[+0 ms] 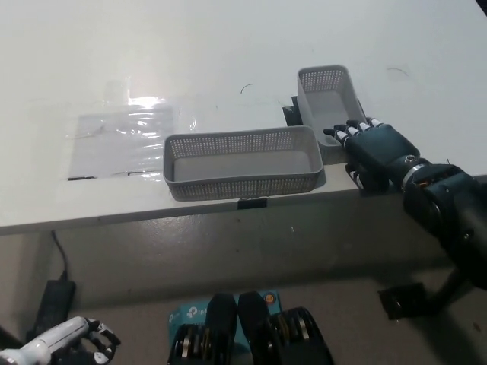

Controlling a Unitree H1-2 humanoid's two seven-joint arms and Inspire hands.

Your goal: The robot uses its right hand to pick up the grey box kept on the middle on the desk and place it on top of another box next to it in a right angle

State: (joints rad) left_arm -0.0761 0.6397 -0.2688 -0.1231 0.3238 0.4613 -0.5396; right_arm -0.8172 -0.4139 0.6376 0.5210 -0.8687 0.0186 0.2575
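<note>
Two grey mesh boxes stand on the white desk (pixel 228 46). The long one (pixel 242 163) lies crosswise near the desk's front edge. The second box (pixel 329 106) stands lengthwise at its right end, at a right angle to it. My black right hand (pixel 374 150) rests flat at the near right corner of the second box, fingers spread and touching its wall, holding nothing. My white left hand (pixel 72 341) hangs low at the bottom left, below the desk; its fingers are too dim to judge.
A clear plastic sheet (pixel 125 137) lies on the desk left of the long box. A black adapter with a cable (pixel 52 300) sits on the floor at the lower left. A blue and white carton (pixel 190 313) lies on the floor.
</note>
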